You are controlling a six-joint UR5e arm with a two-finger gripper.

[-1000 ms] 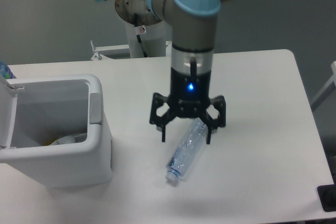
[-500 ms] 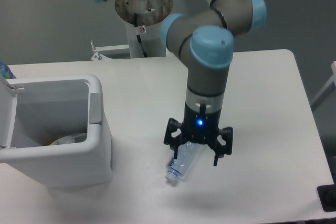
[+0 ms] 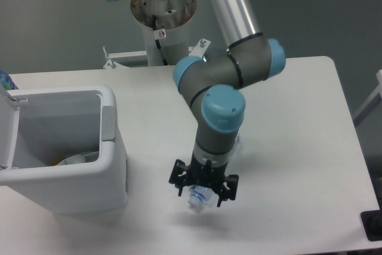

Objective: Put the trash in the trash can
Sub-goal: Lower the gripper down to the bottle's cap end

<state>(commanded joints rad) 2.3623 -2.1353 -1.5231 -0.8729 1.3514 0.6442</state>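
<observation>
One fixed camera covers the scene; no second view exists to compare. It sits high at the table's (image 3: 298,117) near edge, opposite the arm's base pedestal (image 3: 162,13), looking down obliquely across the white top. Range is moderate: nearly the whole table fits. The trash can (image 3: 65,153) stands cropped at the left border, and the arm's upper link exits the top edge.

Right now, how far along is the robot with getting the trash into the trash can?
Partly done, it seems: something pale already lies inside the open trash can, though it is too unclear to identify. In hand: the gripper is low over the cap end of the water bottle, jaws spread either side; no grasp or lift shows yet. Left: closing on the bottle, carrying it over and dropping it in.
</observation>
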